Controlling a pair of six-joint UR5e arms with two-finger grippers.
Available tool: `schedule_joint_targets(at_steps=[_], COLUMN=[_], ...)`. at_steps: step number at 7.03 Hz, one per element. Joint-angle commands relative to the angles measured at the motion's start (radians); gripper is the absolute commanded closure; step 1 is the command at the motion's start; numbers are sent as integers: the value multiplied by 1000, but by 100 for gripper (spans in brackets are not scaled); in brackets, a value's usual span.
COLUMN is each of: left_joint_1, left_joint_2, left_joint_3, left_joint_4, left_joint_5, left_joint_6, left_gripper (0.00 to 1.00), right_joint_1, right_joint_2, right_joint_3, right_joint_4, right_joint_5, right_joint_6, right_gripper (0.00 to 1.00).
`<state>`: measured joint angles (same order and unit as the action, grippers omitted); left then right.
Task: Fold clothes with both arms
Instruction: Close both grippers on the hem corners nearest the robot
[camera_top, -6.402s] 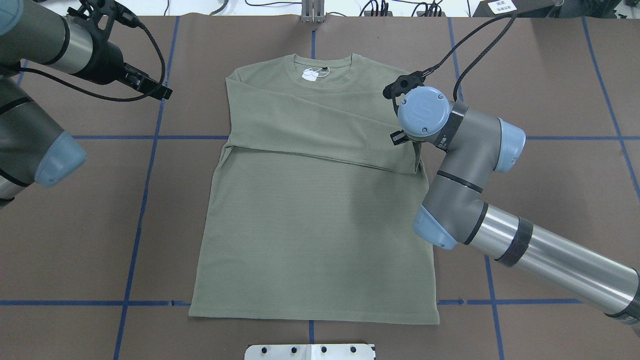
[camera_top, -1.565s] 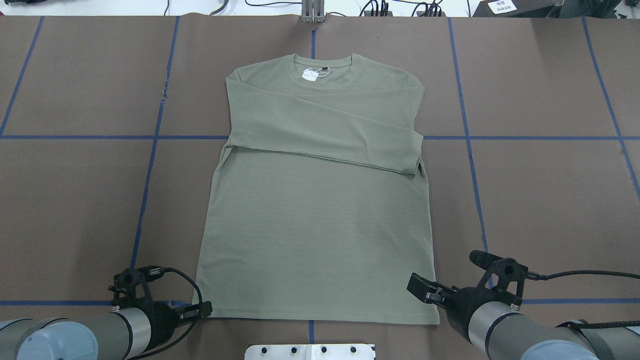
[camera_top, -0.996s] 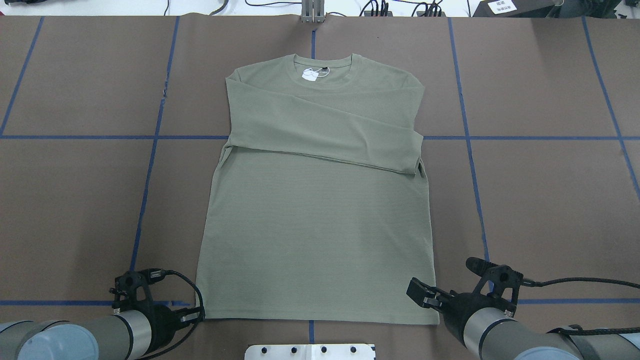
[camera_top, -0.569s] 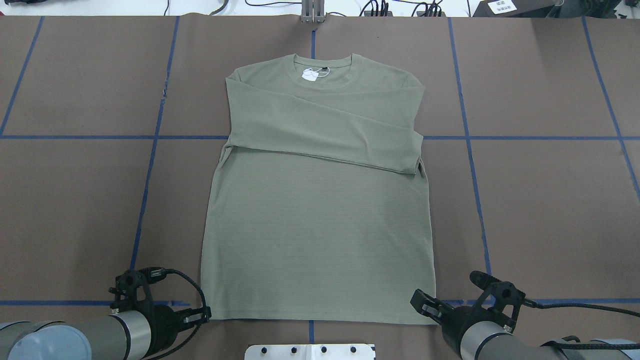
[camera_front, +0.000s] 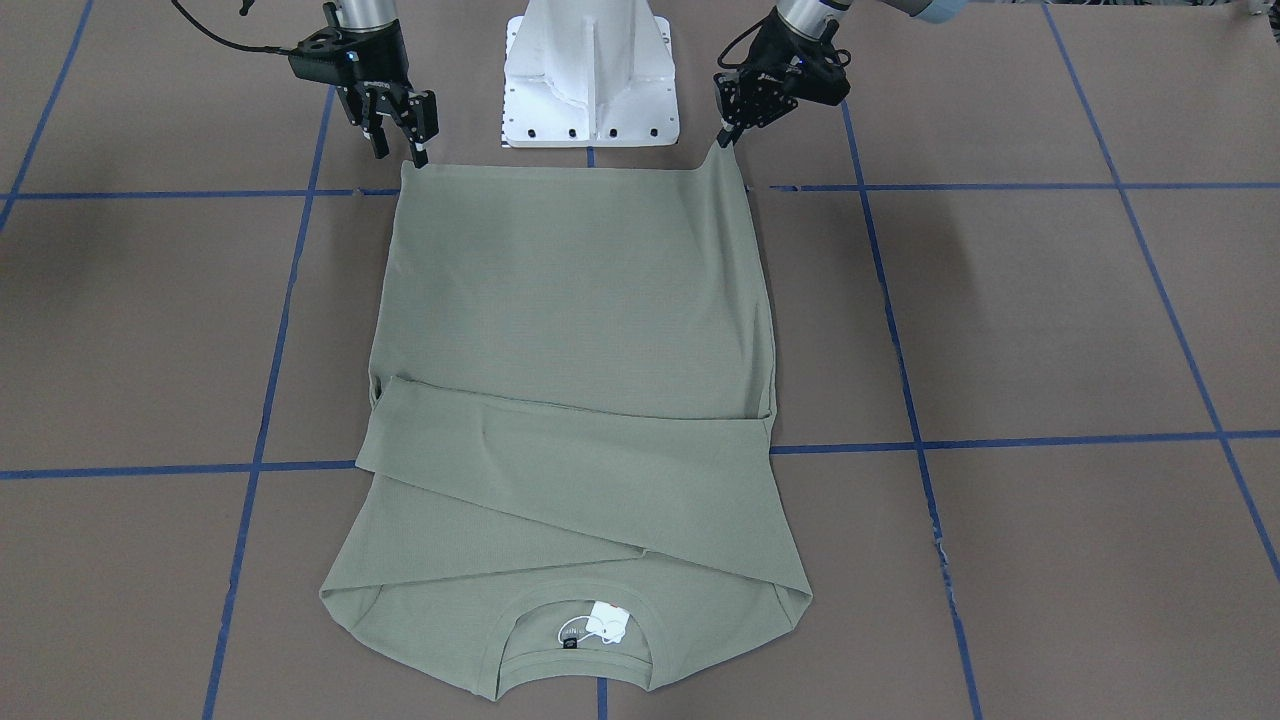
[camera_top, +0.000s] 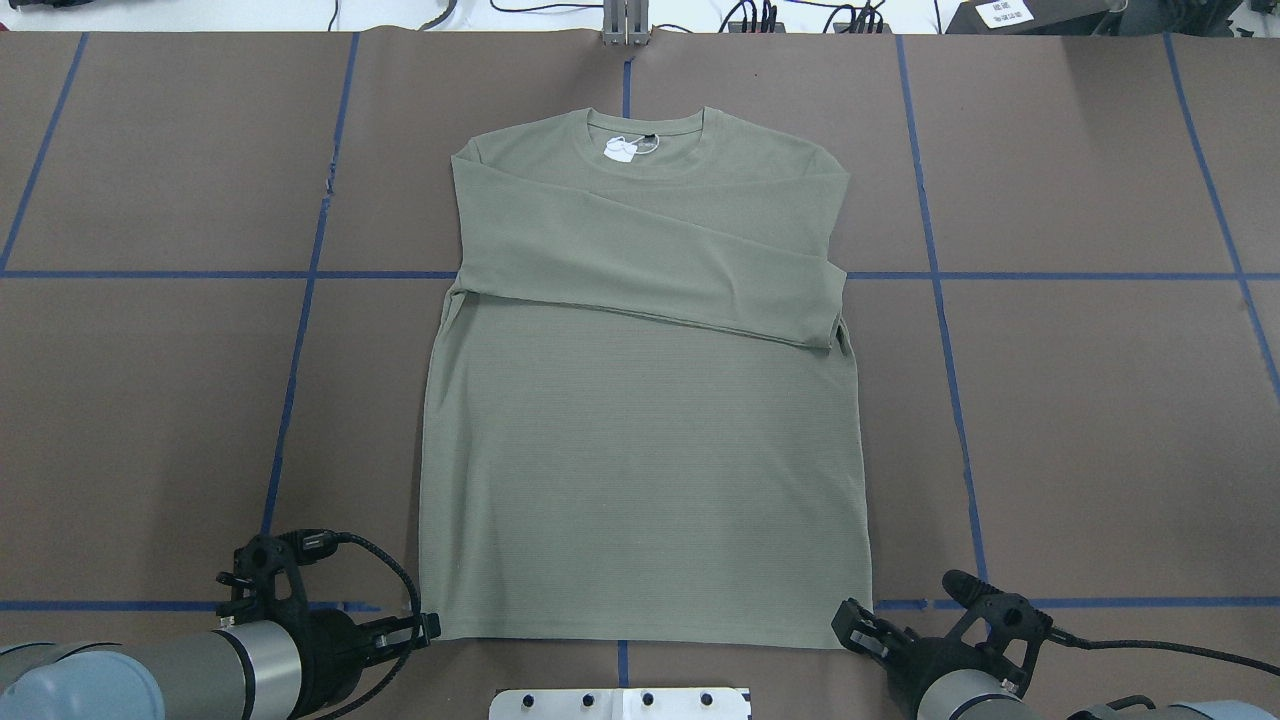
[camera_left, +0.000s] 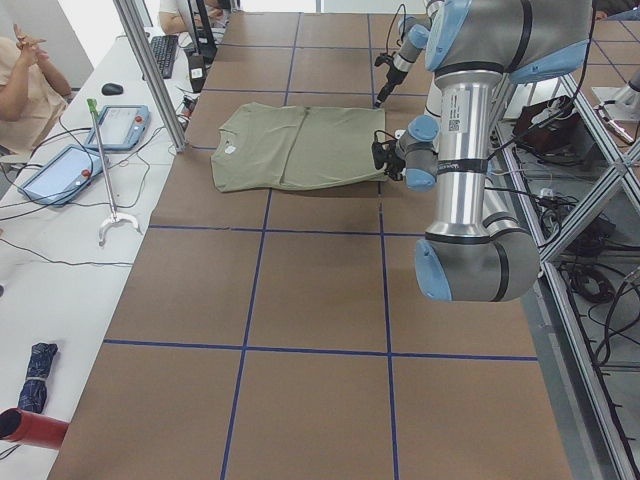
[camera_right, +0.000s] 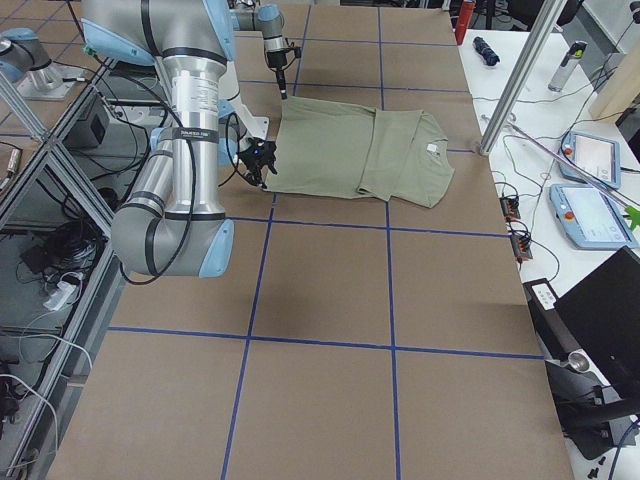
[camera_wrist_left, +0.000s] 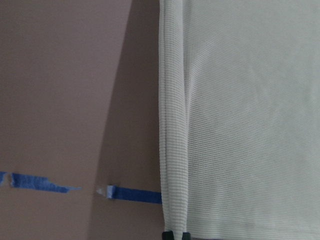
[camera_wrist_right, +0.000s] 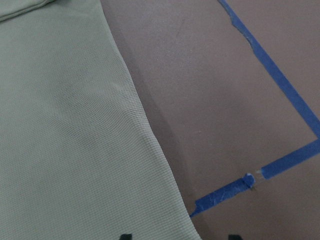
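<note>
On the brown table (camera_top: 150, 400), the shirt (camera_top: 640, 450) lies flat and face up, centred between the two arms. Its hem is nearest the robot and its round collar is at the far side. It is a sage-green fine-ribbed knit. Both long sleeves (camera_top: 650, 270) are folded across the chest, one over the other, in a slanted band. A white tag (camera_top: 620, 150) shows inside the collar. The body below the sleeves is smooth, with straight side edges.

The left gripper (camera_top: 428, 628) is at the hem's left corner, its fingers (camera_wrist_left: 169, 235) pressed together on a bunched fold of the side edge. From the front view that corner peaks up off the table toward it. The right gripper (camera_top: 848, 620) is at the hem's right corner. Its fingers (camera_wrist_right: 125, 236) stand apart, one over the cloth and one over bare table, with the shirt's edge between them.

Blue tape (camera_top: 300, 330) marks a grid on the table, and some lines run under the shirt. The white base (camera_front: 590, 70) stands just behind the hem, between the grippers and apart from the cloth. Along the far side runs a white bench with tablets (camera_left: 125, 125) and cables, and a person (camera_left: 20, 90) sits beside it.
</note>
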<state>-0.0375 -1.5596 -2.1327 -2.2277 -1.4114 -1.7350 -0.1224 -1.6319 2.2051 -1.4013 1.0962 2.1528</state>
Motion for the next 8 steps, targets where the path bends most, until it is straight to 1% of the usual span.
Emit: schedule_joint_targets(at_steps=[1,3,4,6,7,8], left_joint_1=[2,-1,-1,-1,-1,-1], left_joint_2=[-2,-8,-8,-8,-8,-8], left_joint_3=[-1,-1,-1,-1,-1,-1], left_joint_4=[-3,-1,-1,-1,-1,-1], left_joint_5=[-3,-4,-3,-3,-3,-3], left_joint_6=[0,0,0,0,0,0], left_gripper=[100,100,100,100,100,100], right_joint_1=[-13,-13,-13,-13,-14,-14], right_joint_2=[27,33,32,32,33,38], right_joint_3=[-33,-48,-53,-54,-54,-54], right_joint_4=[-1,-1,-2,-25,-25,-27], right_joint_5=[-18,-19,-19,-19,-19,-19], right_joint_6=[1,1,1,1,1,1], right_gripper=[28,31,37,37,39,46])
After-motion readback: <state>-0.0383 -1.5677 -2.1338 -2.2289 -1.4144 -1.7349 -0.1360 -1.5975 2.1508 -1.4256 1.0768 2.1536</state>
